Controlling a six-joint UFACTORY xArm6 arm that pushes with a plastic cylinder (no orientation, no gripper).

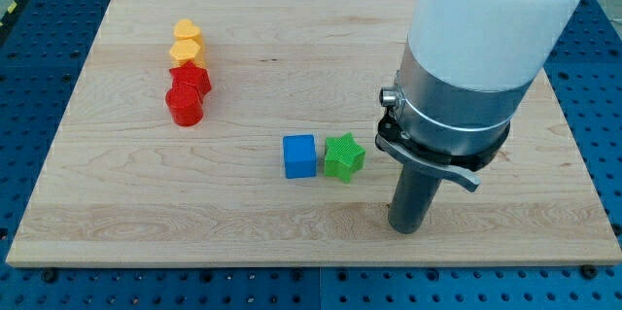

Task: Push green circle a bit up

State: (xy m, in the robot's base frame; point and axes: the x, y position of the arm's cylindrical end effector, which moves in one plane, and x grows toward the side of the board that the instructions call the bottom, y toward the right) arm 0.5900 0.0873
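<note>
Blue perforated metal frames a pale wooden table [146, 203] that carries several small plastic blocks. At the upper left of the frame two yellow blocks [187, 42] sit touching, one above the other, their shapes hard to read. Directly below them are a red block [193, 80] of unclear shape and a red cylinder [184, 106], also pressed together. Near the centre a blue cube [300, 155] stands just beside a green star [344, 157] on its right. The green circle named in the task does not show anywhere. My bulky white and silver arm body [476, 48] covers much of the right of the frame, so the circle may lie hidden behind it, but I cannot tell. My tip [406, 228], the end of the dark rod, rests on the table at the lower right of centre. It is near the green star but apart from it, below and to its right, and touches no block. There is no hand on this arm, only the rod, so nothing opens, closes or holds. I judge the task to be at the approach stage, with no pushing contact made. The next move calls for bringing my tip just below the green circle, wherever it lies, and then pushing gently toward the top of the frame without disturbing the star.
</note>
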